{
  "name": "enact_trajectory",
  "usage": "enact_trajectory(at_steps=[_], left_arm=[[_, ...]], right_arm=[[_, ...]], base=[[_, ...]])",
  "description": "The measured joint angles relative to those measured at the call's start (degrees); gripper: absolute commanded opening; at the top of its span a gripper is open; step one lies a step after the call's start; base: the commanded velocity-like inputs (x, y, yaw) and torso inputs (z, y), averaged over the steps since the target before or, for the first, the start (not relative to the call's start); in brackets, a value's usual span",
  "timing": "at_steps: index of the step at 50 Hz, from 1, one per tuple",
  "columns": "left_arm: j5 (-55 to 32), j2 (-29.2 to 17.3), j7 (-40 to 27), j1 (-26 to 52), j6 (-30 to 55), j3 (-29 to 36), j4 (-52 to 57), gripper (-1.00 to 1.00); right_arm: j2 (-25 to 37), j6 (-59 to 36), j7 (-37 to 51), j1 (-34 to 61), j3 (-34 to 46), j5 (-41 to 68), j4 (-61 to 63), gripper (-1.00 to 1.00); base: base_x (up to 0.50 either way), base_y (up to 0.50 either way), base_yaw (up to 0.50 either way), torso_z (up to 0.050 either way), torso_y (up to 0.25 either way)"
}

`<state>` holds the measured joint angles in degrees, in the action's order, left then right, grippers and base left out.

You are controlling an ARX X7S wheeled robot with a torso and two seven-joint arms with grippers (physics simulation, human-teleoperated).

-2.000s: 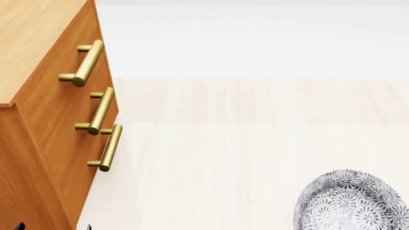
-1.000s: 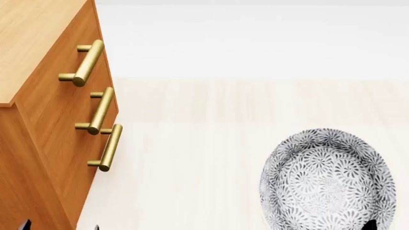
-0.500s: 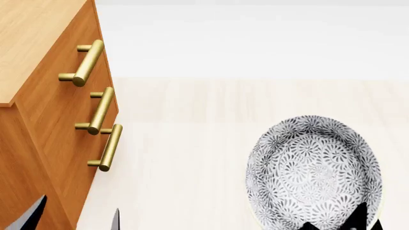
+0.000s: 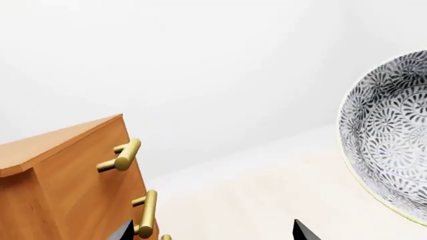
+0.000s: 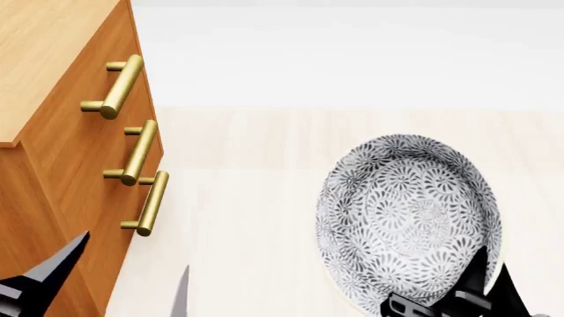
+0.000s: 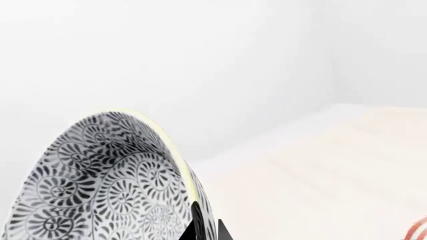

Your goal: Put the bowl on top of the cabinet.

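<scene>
Right claw (image 5: 487,281) holds bowl (image 5: 407,218) tilted, opening camera-ward.

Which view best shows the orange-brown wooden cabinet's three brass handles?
The head view: all three brass handles on the orange-brown wooden cabinet show fully. The left wrist view shows two and a sliver of the third; the right wrist view shows none.

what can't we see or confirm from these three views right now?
- Cabinet base and far side: cut off by the frame edges in the head view and the left wrist view.
- Left gripper: only finger tips show, at the head view's lower edge.
- Right gripper contact on the bowl rim: the right wrist view shows only finger tips at its edge.
- Red-ringed object: a sliver at the right wrist view's corner, unidentifiable.
</scene>
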<state>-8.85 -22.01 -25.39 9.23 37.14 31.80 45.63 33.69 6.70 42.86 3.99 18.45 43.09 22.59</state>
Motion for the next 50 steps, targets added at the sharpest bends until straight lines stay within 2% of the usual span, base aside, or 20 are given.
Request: enact_trajectory(at_steps=[15, 36, 50], left_arm=[[-7.2, 2.9, 4.4, 8.3, 12.5, -3.4, 2.2, 1.00], [-15.0, 7.3, 6.3, 14.2, 22.8, -7.2, 3.9, 1.00], [-24.1, 12.7, 8.0, 18.1, 31.9, -14.6, 3.7, 1.00]], right_arm=[[1.4, -0.5, -0.5, 0.7, 1.5, -4.7, 2.0, -1.00], [0.0, 0.8, -5.1, 5.2, 4.1, -9.8, -3.3, -1.00], [-2.4, 1.3, -9.5, 10.1, 6.6, -11.5, -9.2, -1.00]], base=[[0.00, 0.00, 0.00, 0.000, 0.000], [0.00, 0.00, 0.00, 0.000, 0.000], [0.00, 0.00, 0.00, 0.000, 0.000]])
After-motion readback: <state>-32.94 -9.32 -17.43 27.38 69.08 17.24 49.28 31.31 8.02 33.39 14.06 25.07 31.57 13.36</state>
